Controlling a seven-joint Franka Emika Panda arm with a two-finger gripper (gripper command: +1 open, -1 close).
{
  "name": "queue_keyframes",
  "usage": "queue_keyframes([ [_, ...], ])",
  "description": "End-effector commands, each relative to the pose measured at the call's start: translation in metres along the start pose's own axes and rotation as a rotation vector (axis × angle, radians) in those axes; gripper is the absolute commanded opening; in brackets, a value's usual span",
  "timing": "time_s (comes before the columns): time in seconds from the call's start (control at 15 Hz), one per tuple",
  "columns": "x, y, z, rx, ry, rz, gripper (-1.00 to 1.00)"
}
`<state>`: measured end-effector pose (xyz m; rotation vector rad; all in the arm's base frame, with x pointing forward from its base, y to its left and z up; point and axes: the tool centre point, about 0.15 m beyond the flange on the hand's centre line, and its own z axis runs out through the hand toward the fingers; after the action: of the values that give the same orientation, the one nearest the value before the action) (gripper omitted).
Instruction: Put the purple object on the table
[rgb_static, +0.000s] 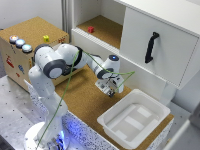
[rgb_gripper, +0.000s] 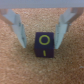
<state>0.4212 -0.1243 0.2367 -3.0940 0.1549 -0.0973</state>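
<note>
In the wrist view the purple object, a small dark cube with yellow markings, rests on the table's speckled cork. My gripper is open, one finger on each side of the cube. The left finger stands clear of it and the right finger is close beside it. In the exterior view the gripper points down, low over the table, near the white bin. The cube itself is hidden there behind the fingers.
A white plastic bin sits on the table at the exterior view's right. A cork-topped drawer box carries a yellow block. The white cabinet's shelf holds a red block, and its door has a black handle.
</note>
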Motion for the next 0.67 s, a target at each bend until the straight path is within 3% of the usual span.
queue_keyframes([
  [0.0,-0.068,-0.054,-0.085,0.027,0.152,-0.037,1.00],
  [0.4,-0.099,-0.158,-0.194,0.040,0.357,-0.093,1.00],
  [0.6,-0.097,-0.225,-0.227,0.081,0.374,-0.195,1.00],
])
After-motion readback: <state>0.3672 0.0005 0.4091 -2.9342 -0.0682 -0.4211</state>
